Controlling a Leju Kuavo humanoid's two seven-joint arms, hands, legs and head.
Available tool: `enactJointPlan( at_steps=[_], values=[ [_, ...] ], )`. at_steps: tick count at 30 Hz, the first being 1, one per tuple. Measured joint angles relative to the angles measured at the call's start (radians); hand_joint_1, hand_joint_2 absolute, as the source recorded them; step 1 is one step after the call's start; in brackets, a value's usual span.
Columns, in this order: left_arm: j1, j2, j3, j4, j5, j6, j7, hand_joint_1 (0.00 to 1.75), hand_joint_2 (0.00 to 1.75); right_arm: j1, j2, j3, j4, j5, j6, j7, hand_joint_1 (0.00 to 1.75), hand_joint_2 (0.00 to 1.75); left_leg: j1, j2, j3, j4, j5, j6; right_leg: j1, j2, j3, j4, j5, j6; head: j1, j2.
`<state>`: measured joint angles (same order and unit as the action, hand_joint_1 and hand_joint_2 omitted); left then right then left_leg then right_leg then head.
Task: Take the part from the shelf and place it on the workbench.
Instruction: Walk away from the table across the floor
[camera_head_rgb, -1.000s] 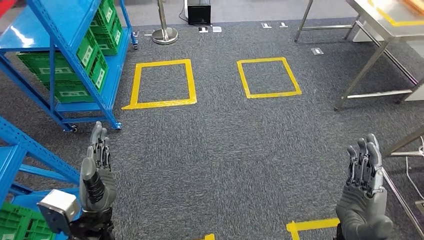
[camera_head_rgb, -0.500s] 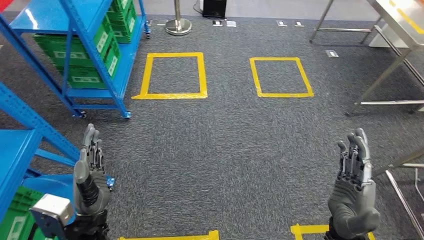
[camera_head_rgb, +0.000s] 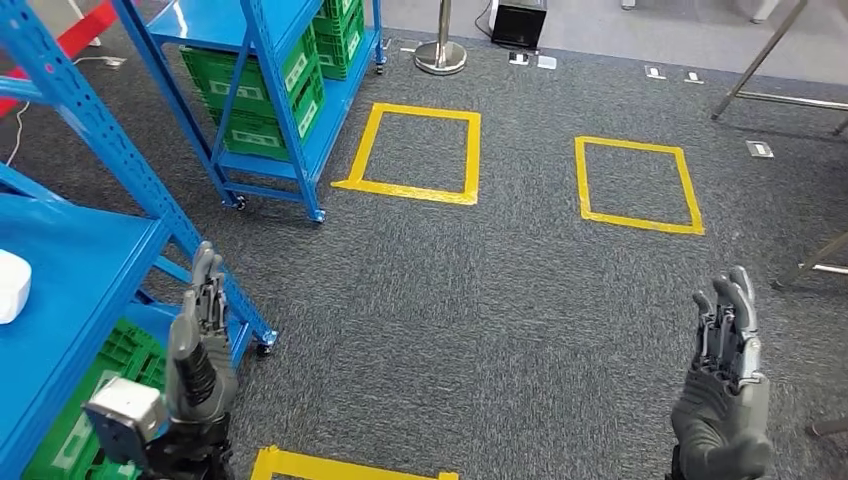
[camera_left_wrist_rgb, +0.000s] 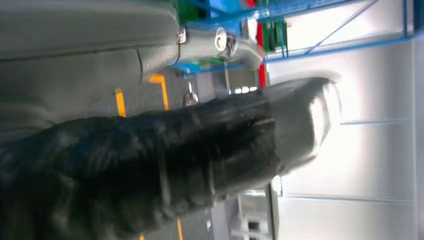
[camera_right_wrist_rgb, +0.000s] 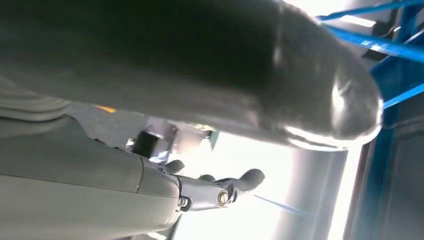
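I see the blue shelf at my left, and the white part lies on its top level at the frame's edge. It looks rigid, smooth, probably light; I'd grip its sides. My left hand and right hand are raised, fingers straight, holding nothing.

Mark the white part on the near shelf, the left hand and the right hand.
white part (camera_head_rgb: 10, 285), head view, on its visible rounded top.
left hand (camera_head_rgb: 203, 345), head view, on the back of the hand.
right hand (camera_head_rgb: 727, 375), head view, on the back of the hand.
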<state>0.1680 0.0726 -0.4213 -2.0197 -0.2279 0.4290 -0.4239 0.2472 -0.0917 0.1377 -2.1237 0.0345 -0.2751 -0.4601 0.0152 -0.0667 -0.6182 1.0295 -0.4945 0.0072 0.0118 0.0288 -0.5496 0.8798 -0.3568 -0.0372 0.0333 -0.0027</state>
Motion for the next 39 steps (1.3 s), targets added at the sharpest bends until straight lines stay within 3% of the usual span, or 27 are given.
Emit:
enactJointPlan(
  at_steps=[2, 4, 5, 7, 9, 10, 12, 14, 15, 17, 19, 20, 21, 23, 25, 27, 28, 30, 31, 32, 34, 35, 36, 37, 39],
  values=[
    [-0.002, 0.000, 0.000, 0.002, 0.006, 0.001, 0.002, 0.00, 0.00, 0.001, 0.000, 0.001, 0.002, 0.004, 0.000, 0.004, 0.00, 0.00, 0.005, 0.043, -0.076, 0.130, -0.047, -0.014, -0.002, -0.025, 0.001, -0.005, -0.007, 0.005, -0.011, 0.000],
    [0.000, 0.000, 0.000, 0.005, 0.010, 0.002, 0.004, 0.00, 0.00, 0.003, 0.000, 0.002, 0.005, 0.007, 0.000, 0.005, 0.00, 0.00, 0.015, 0.057, -0.120, 0.201, -0.053, -0.029, -0.008, -0.052, -0.006, 0.010, -0.016, 0.016, -0.015, 0.000],
    [0.001, 0.001, 0.000, 0.006, 0.011, 0.002, 0.005, 0.00, 0.00, 0.003, 0.000, 0.003, 0.006, 0.009, 0.000, 0.005, 0.00, 0.00, 0.020, 0.062, -0.111, 0.181, -0.033, -0.037, -0.012, -0.065, -0.011, 0.020, -0.020, 0.023, -0.017, 0.000],
    [0.001, 0.001, 0.000, 0.009, 0.012, 0.002, 0.006, 0.00, 0.00, 0.005, 0.000, 0.005, 0.007, 0.020, 0.003, 0.007, 0.00, 0.00, 0.024, 0.092, -0.043, 0.052, 0.020, -0.053, -0.023, -0.086, -0.015, 0.036, -0.030, 0.041, -0.020, 0.000],
    [-0.002, 0.001, 0.000, 0.010, 0.014, 0.000, 0.008, 0.00, 0.00, 0.005, -0.002, 0.009, 0.006, 0.040, 0.010, 0.010, 0.00, 0.00, 0.017, 0.116, 0.016, -0.046, 0.049, -0.050, -0.029, -0.102, -0.019, 0.049, -0.033, 0.059, -0.026, 0.000],
    [-0.004, 0.001, 0.000, 0.011, 0.015, -0.001, 0.008, 0.00, 0.00, 0.004, -0.003, 0.013, 0.006, 0.051, 0.014, 0.010, 0.00, 0.00, 0.012, 0.118, 0.023, -0.061, 0.052, -0.043, -0.029, -0.109, -0.021, 0.054, -0.032, 0.067, -0.028, 0.000],
    [-0.007, 0.001, 0.001, 0.012, 0.016, -0.002, 0.009, 0.00, 0.00, 0.002, -0.007, 0.021, 0.005, 0.065, 0.019, 0.012, 0.00, 0.00, 0.009, 0.098, 0.019, -0.061, 0.060, -0.024, -0.031, -0.120, -0.023, 0.057, -0.030, 0.078, -0.027, 0.000],
    [-0.009, 0.001, 0.001, 0.013, 0.015, -0.003, 0.010, 0.00, 0.00, -0.005, -0.012, 0.027, 0.005, 0.073, 0.021, 0.018, 0.00, 0.00, 0.013, 0.077, 0.019, -0.068, 0.065, -0.009, -0.037, -0.101, -0.046, 0.087, -0.053, 0.085, -0.022, 0.000],
    [-0.011, 0.001, 0.001, 0.013, 0.015, -0.004, 0.010, 0.00, 0.00, -0.008, -0.016, 0.029, 0.005, 0.077, 0.021, 0.023, 0.00, 0.00, 0.016, 0.066, 0.021, -0.073, 0.067, -0.002, -0.039, -0.081, -0.072, 0.134, -0.078, 0.086, -0.017, 0.000],
    [-0.015, 0.000, 0.000, 0.015, 0.015, -0.006, 0.012, 0.00, 0.00, -0.011, -0.026, 0.034, 0.005, 0.082, 0.023, 0.033, 0.00, 0.00, 0.016, 0.045, 0.021, -0.074, 0.068, 0.005, -0.041, -0.047, -0.146, 0.282, -0.135, 0.086, -0.003, 0.000],
    [-0.016, 0.000, 0.000, 0.017, 0.016, -0.008, 0.014, 0.00, 0.00, -0.012, -0.033, 0.041, 0.005, 0.085, 0.025, 0.040, 0.00, 0.00, 0.014, 0.019, 0.021, -0.074, 0.068, 0.007, -0.041, -0.037, -0.201, 0.382, -0.150, 0.085, 0.007, 0.000],
    [-0.016, 0.000, 0.000, 0.018, 0.016, -0.008, 0.014, 0.00, 0.00, -0.013, -0.036, 0.045, 0.005, 0.088, 0.026, 0.042, 0.00, 0.00, 0.013, 0.004, 0.021, -0.074, 0.068, 0.007, -0.041, -0.035, -0.202, 0.374, -0.131, 0.084, 0.009, 0.000],
    [-0.017, 0.000, 0.000, 0.018, 0.016, -0.008, 0.015, 0.00, 0.00, -0.015, -0.039, 0.049, 0.004, 0.090, 0.027, 0.043, 0.00, 0.00, 0.014, -0.011, 0.021, -0.073, 0.067, 0.007, -0.043, -0.029, -0.183, 0.325, -0.098, 0.082, 0.010, 0.000],
    [-0.019, 0.000, 0.000, 0.018, 0.016, -0.009, 0.014, 0.00, 0.00, -0.019, -0.045, 0.054, 0.003, 0.094, 0.028, 0.044, 0.00, 0.00, 0.016, -0.041, 0.020, -0.070, 0.066, 0.003, -0.051, 0.014, -0.118, 0.185, -0.037, 0.081, 0.013, 0.000],
    [-0.024, 0.000, 0.000, 0.019, 0.016, -0.009, 0.014, 0.00, 0.00, -0.020, -0.048, 0.058, 0.000, 0.095, 0.028, 0.044, 0.00, 0.00, 0.021, -0.063, 0.009, -0.062, 0.068, -0.007, -0.054, 0.052, -0.076, 0.113, -0.023, 0.082, 0.012, 0.000],
    [-0.026, 0.000, -0.001, 0.020, 0.016, -0.010, 0.014, 0.00, 0.00, -0.022, -0.052, 0.062, -0.001, 0.095, 0.029, 0.045, 0.00, 0.00, 0.029, -0.080, -0.010, -0.061, 0.075, -0.020, -0.046, 0.043, -0.069, 0.107, -0.027, 0.080, 0.010, 0.000],
    [-0.025, 0.000, -0.001, 0.020, 0.016, -0.010, 0.014, 0.00, 0.00, -0.026, -0.053, 0.066, -0.001, 0.095, 0.029, 0.045, 0.00, 0.00, 0.031, -0.072, -0.020, -0.058, 0.073, -0.025, -0.043, 0.028, -0.065, 0.097, -0.030, 0.075, 0.008, 0.000],
    [-0.028, 0.000, -0.001, 0.023, 0.016, -0.009, 0.013, 0.00, 0.00, -0.030, -0.055, 0.071, -0.002, 0.097, 0.031, 0.045, 0.00, 0.00, 0.024, -0.017, -0.060, 0.000, 0.042, -0.027, -0.037, -0.001, -0.059, 0.076, -0.033, 0.063, -0.009, 0.000],
    [-0.029, 0.000, -0.001, 0.024, 0.016, -0.009, 0.012, 0.00, 0.00, -0.031, -0.055, 0.073, -0.002, 0.097, 0.032, 0.045, 0.00, 0.00, 0.018, 0.021, -0.088, 0.060, 0.013, -0.025, -0.034, -0.014, -0.057, 0.068, -0.035, 0.056, -0.018, 0.000],
    [-0.030, 0.000, -0.001, 0.026, 0.016, -0.009, 0.012, 0.00, 0.00, -0.029, -0.056, 0.074, -0.003, 0.098, 0.034, 0.046, 0.00, 0.00, 0.014, 0.044, -0.120, 0.132, -0.018, -0.022, -0.029, -0.026, -0.058, 0.068, -0.034, 0.051, -0.026, 0.000],
    [-0.030, 0.000, -0.001, 0.029, 0.016, -0.010, 0.011, 0.00, 0.00, -0.029, -0.059, 0.078, -0.003, 0.099, 0.037, 0.046, 0.00, 0.00, 0.006, 0.058, -0.162, 0.235, -0.054, -0.014, -0.018, -0.051, -0.059, 0.067, -0.032, 0.046, -0.033, 0.000],
    [-0.030, 0.000, -0.001, 0.031, 0.016, -0.011, 0.011, 0.00, 0.00, -0.029, -0.061, 0.080, -0.003, 0.100, 0.039, 0.046, 0.00, 0.00, 0.001, 0.059, -0.154, 0.235, -0.051, -0.007, -0.013, -0.063, -0.060, 0.067, -0.031, 0.044, -0.036, 0.000],
    [-0.030, 0.000, -0.001, 0.032, 0.016, -0.013, 0.010, 0.00, 0.00, -0.029, -0.062, 0.082, -0.004, 0.101, 0.040, 0.046, 0.00, 0.00, -0.007, 0.061, -0.124, 0.196, -0.033, 0.003, -0.010, -0.075, -0.060, 0.067, -0.030, 0.043, -0.038, 0.000],
    [-0.031, 0.000, -0.001, 0.032, 0.017, -0.015, 0.009, 0.00, 0.00, -0.030, -0.063, 0.084, -0.004, 0.103, 0.042, 0.047, 0.00, 0.00, -0.018, 0.071, -0.075, 0.125, -0.007, 0.014, -0.007, -0.085, -0.058, 0.067, -0.030, 0.043, -0.040, 0.000],
    [-0.036, 0.000, -0.002, 0.032, 0.018, -0.018, 0.006, 0.00, 0.00, -0.031, -0.065, 0.089, -0.005, 0.109, 0.043, 0.049, 0.00, 0.00, -0.044, 0.120, 0.022, -0.022, 0.023, 0.038, -0.005, -0.105, -0.054, 0.065, -0.028, 0.045, -0.041, 0.000]
  ],
)
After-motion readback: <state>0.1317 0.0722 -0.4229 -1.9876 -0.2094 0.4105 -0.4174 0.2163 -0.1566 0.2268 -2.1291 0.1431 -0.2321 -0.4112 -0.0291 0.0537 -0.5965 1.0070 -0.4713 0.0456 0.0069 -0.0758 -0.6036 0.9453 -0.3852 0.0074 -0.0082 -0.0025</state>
